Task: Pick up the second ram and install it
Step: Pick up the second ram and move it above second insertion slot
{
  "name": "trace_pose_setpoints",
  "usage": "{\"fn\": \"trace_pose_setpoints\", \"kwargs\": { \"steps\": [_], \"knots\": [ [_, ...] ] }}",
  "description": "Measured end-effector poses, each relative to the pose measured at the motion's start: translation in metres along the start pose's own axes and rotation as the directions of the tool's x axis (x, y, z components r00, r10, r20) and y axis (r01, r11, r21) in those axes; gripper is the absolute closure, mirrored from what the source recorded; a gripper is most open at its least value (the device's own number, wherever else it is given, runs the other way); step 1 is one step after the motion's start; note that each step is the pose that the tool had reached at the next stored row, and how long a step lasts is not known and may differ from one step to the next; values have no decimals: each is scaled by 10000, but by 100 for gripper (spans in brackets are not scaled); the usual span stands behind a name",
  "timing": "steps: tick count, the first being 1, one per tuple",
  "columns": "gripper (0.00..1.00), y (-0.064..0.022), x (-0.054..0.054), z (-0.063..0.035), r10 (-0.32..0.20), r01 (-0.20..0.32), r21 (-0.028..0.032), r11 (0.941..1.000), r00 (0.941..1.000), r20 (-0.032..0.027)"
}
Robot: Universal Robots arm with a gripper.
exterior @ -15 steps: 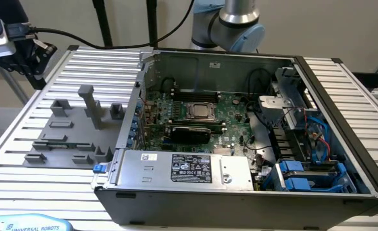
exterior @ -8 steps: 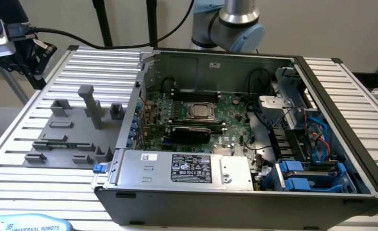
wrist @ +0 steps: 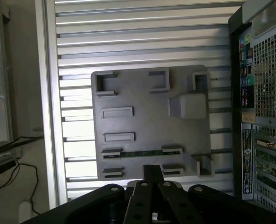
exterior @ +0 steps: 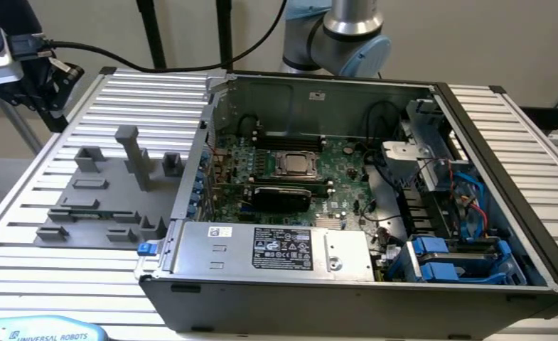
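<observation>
A narrow green ram stick [wrist: 142, 152] stands on its long edge on the grey fixture plate [wrist: 147, 121], held between two grey clip blocks. My gripper [wrist: 153, 169] hovers above the plate's edge close to that stick, its dark fingers pressed together and holding nothing. The fingers cover part of the neighbouring pair of clip blocks [wrist: 173, 169]. In the exterior view the same fixture plate [exterior: 89, 206] sits on the slatted table at the exterior view's left of the open computer case [exterior: 355, 185]. Inside the case lies the green motherboard [exterior: 345, 170] with its square CPU socket [exterior: 296, 165].
A tall grey post [exterior: 130, 153] and several low blocks rise from the fixture plate. The case's silver power supply [exterior: 269, 249] fills its near side, with blue drive bays [exterior: 449, 259] and cables at the exterior view's right. The arm's base [exterior: 340, 35] stands behind the case.
</observation>
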State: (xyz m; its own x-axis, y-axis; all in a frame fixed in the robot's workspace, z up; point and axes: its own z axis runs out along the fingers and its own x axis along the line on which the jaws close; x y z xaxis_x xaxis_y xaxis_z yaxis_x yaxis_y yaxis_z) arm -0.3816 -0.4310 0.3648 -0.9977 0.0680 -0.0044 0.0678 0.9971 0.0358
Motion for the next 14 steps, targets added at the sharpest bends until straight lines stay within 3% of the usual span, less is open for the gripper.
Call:
{"fn": "trace_pose_setpoints", "kwargs": {
  "steps": [4,7,10,14],
  "knots": [
    [89,0,0,13,-707,707,-5,9975,9975,-24],
    [89,-1,0,26,-1244,1244,-9,9922,9922,-43],
    [89,-1,0,40,-1778,1778,-14,9841,9840,-62],
    [89,-2,0,61,-2491,2491,-23,9685,9684,-87]
  ]
}}
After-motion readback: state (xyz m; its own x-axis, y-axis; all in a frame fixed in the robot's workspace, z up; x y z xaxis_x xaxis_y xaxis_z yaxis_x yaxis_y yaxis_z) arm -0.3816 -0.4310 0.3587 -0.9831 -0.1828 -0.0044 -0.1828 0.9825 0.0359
